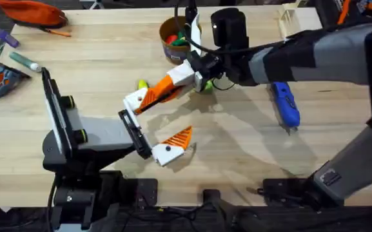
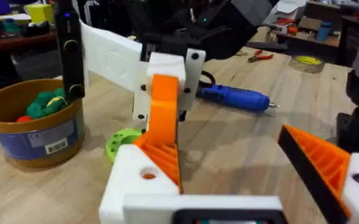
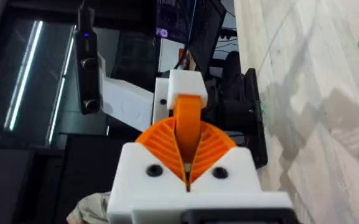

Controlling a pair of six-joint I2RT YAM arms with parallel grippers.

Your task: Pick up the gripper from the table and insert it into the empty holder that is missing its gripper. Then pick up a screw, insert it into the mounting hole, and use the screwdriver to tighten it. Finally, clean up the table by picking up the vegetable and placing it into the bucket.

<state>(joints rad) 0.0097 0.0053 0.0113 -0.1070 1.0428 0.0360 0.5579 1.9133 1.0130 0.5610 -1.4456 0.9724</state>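
Right gripper: I see it clamped on the gripper, pressed against the holder.
Left gripper: jaws apart, an orange finger in each holder.
Screwdriver: flat on table, right of centre.
Vegetable: just beyond holder.
Bucket: far side, upright.

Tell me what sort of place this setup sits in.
Most likely a robotics lab or workshop. A light wooden table carries tools such as a blue screwdriver, the left wrist view also shows pliers and tape on it, and the right wrist view shows a lit monitor.
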